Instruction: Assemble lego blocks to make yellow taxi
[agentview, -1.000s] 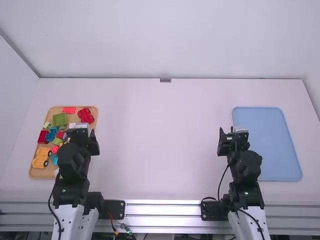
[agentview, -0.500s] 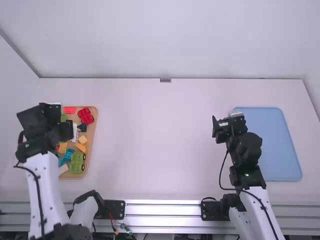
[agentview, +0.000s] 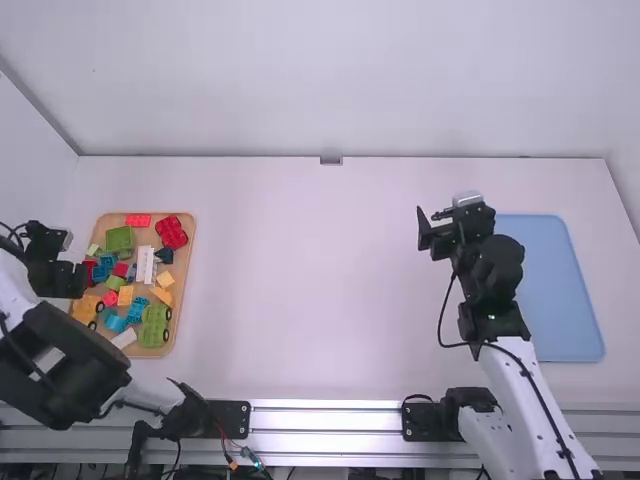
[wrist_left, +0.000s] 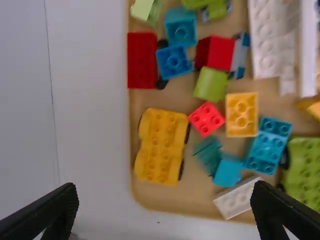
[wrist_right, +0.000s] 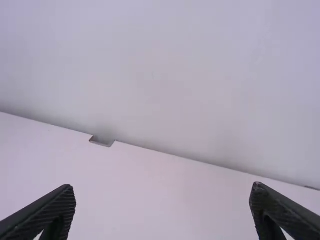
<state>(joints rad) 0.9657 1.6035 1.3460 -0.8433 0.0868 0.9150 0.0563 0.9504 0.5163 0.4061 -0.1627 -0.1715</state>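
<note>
In the high view my left gripper (agentview: 66, 262) hangs over the left edge of the block tray; in the left wrist view the same gripper (wrist_left: 164, 210) is open, nothing between its fingers. Below it lies a yellow wheeled car base (wrist_left: 161, 145), partly hidden by the arm as the yellow car base (agentview: 86, 307) in the high view. A yellow block (wrist_left: 241, 115) sits near a small red block (wrist_left: 206, 119). My right gripper (agentview: 433, 232) is above the table beside the blue tray; in the right wrist view the right gripper (wrist_right: 162, 212) stands open and holds nothing.
The wooden tray (agentview: 184, 290) also holds green, blue, red and white blocks, among them a green wheeled base (agentview: 153, 326) and a red one (agentview: 171, 232). A blue tray (agentview: 560, 290) lies at the right. Walls rise behind and left of the table.
The left arm has swung out to the left, uncovering most of the block tray. My right gripper has shifted slightly left and away from its base.
</note>
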